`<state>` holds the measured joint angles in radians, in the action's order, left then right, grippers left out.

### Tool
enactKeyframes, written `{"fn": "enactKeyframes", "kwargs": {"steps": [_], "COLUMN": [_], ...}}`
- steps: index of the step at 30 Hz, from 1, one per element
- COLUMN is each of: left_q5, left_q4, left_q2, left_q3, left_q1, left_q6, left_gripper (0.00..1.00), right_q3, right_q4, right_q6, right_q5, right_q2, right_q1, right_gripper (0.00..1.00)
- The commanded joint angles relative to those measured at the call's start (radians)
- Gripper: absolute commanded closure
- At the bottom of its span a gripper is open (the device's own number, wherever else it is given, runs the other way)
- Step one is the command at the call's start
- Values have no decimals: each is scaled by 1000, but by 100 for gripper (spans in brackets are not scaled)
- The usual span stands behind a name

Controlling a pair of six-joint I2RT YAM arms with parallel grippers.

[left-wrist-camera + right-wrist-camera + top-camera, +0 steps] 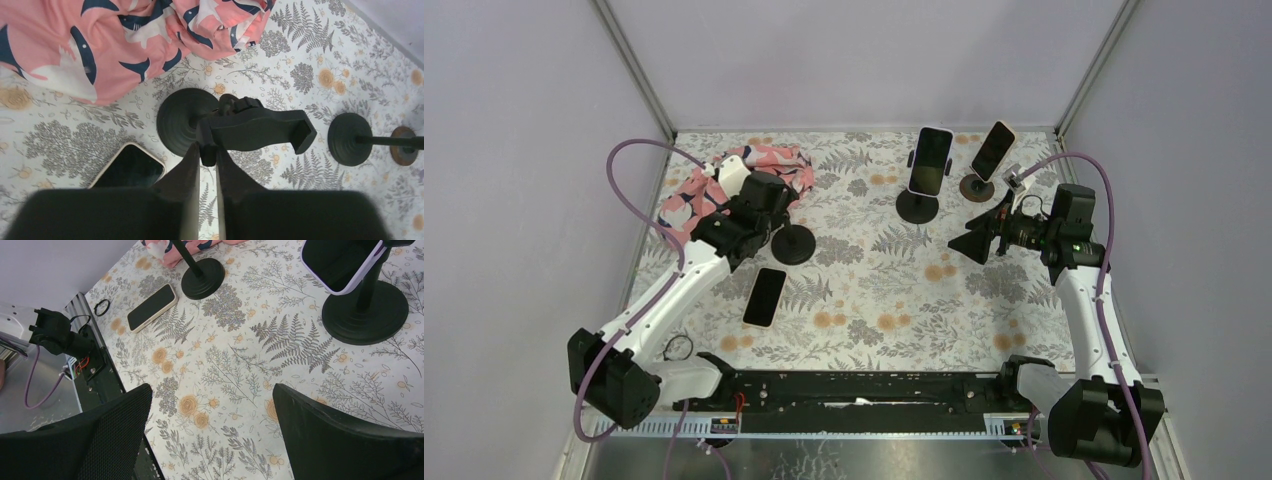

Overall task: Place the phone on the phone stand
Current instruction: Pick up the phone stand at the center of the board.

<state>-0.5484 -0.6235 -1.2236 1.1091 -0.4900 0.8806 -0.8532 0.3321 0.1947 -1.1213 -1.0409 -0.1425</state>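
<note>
Left hand (207, 152): almost closed; fingers (190, 167) pinch one end of the clamp (255, 131) on the empty phone stand (793, 244). It grips the clamp, not a phone.
Right hand (982, 230): spread wide, holds nothing, hovers over the right side of the desk (884, 290).
Phone (765, 297): flat on the desk, dark screen up, pale case. Left of centre, just near of the phone stand's base with a small gap, untouched by either hand.
Phone stand: black, round base, left part of the desk; clamp has no phone in it.
Cloth (724, 180): pink with navy and white print, crumpled at far left, right behind the phone stand.
Black-base stand (917, 206): far, right of centre, carries a white-cased phone (932, 160).
Brown-base stand (977, 187): far right, just beside the black-base one, carries another phone (992, 150).
Black ring (676, 347): small loop at the near left desk edge.
In the way: the left arm covers the phone stand's clamp from above.
</note>
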Motion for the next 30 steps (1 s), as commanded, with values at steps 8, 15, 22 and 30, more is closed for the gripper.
{"fn": "enactKeyframes", "kwargs": {"steps": [8, 15, 22, 30], "left_q5": [180, 359, 330, 108], "left_q4": [63, 127, 210, 236], "left_q2": [38, 66, 27, -83], "left_q3": [18, 29, 51, 133], "left_q1": [-7, -65, -263, -487], "left_q6": [-200, -265, -233, -125], "left_gripper": [100, 100, 100, 100], "right_q3": [-38, -37, -43, -69], "right_q4": [10, 13, 34, 88], "right_q6": [17, 24, 48, 90], "right_q5": [-21, -42, -66, -76], "right_q2": [18, 22, 31, 39], "right_q1": [0, 0, 0, 1], "right_gripper": [0, 0, 0, 0]}}
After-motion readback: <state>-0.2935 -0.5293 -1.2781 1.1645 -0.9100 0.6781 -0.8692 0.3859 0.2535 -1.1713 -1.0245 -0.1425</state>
